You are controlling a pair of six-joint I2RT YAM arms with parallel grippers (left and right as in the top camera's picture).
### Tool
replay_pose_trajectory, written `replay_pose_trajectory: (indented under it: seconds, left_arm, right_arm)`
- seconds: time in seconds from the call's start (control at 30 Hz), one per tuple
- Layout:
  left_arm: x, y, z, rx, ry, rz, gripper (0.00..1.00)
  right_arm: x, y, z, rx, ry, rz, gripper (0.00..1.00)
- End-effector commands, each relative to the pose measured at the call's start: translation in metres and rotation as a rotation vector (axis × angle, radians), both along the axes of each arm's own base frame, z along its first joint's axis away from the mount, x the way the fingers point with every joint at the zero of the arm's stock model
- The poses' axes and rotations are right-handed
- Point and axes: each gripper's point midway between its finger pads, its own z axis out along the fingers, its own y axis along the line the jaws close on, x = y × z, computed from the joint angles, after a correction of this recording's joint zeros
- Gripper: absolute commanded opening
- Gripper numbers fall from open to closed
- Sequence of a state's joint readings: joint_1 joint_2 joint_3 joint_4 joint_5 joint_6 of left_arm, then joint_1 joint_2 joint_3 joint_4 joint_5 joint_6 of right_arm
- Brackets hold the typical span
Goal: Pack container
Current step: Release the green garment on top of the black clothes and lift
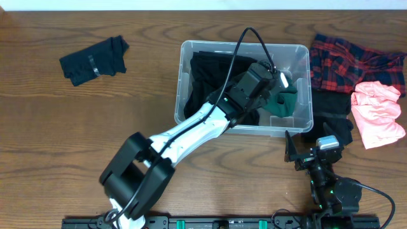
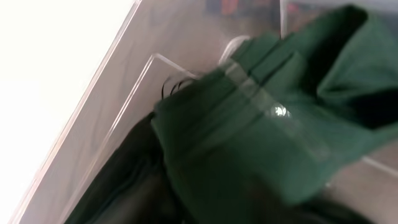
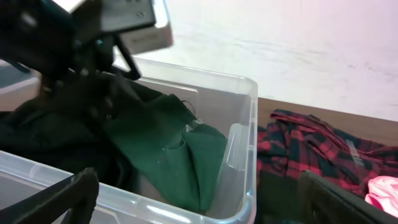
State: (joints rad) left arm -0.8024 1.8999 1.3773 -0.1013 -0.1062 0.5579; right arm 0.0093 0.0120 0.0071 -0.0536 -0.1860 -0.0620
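Observation:
The clear plastic container (image 1: 180, 83) stands at the table's middle, and its near corner shows in the right wrist view (image 3: 245, 124). A black garment (image 1: 203, 76) lies in its left half. My left gripper (image 1: 270, 86) reaches into the right half and is closing on a dark green garment (image 1: 283, 102), which extends down to the bin's floor (image 3: 186, 155). In the left wrist view the green cloth (image 2: 249, 137) fills the middle and right of the frame and hides the fingers. My right gripper (image 1: 308, 152) is open and empty, low at the bin's front right corner (image 3: 208, 205).
A black folded garment (image 1: 95, 60) lies on the table at the far left. To the right of the bin are a red plaid shirt (image 1: 343, 60), a pink garment (image 1: 376, 113) and a black garment (image 1: 331, 114).

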Motion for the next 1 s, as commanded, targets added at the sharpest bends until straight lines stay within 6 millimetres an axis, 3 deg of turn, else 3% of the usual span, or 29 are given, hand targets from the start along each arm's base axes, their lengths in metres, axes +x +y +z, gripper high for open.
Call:
replay_pose_trajectory:
  seconds: [0.0, 0.13, 0.23, 0.5, 0.6, 0.73, 0.83, 0.97]
  left_arm:
    - [-0.004, 0.007, 0.031, -0.047, 0.005, 0.051, 0.06]
    - [-0.032, 0.008, 0.037, -0.125, 0.200, 0.082, 0.06]
    - [-0.049, 0.006, 0.053, -0.159, 0.327, 0.091, 0.06]
    - [-0.058, 0.016, 0.117, -0.228, 0.418, 0.207, 0.06]
    - [-0.055, 0.023, 0.141, -0.287, 0.435, 0.268, 0.06]
    - [-0.039, 0.037, 0.158, -0.380, 0.451, 0.370, 0.06]
    - [-0.024, 0.049, 0.160, -0.415, 0.445, 0.420, 0.06]
    - [-0.007, 0.060, 0.147, -0.425, 0.466, 0.489, 0.06]
  right_arm:
    - [0.000, -0.002, 0.000, -0.006, -0.002, -0.010, 0.99]
    - [0.000, -0.002, 0.000, -0.006, -0.002, -0.010, 0.99]
    - [0.000, -0.002, 0.000, -0.006, -0.002, -0.010, 0.99]
    - [0.000, -0.002, 0.000, -0.006, -0.002, -0.010, 0.99]
    - [0.000, -0.002, 0.000, -0.006, -0.002, -0.010, 0.99]
    - [0.000, -0.002, 0.000, -0.006, -0.002, -0.010, 0.99]
    - [0.000, -0.002, 0.000, -0.006, -0.002, -0.010, 0.99]
    - [0.000, -0.002, 0.000, -0.006, -0.002, -0.010, 0.99]
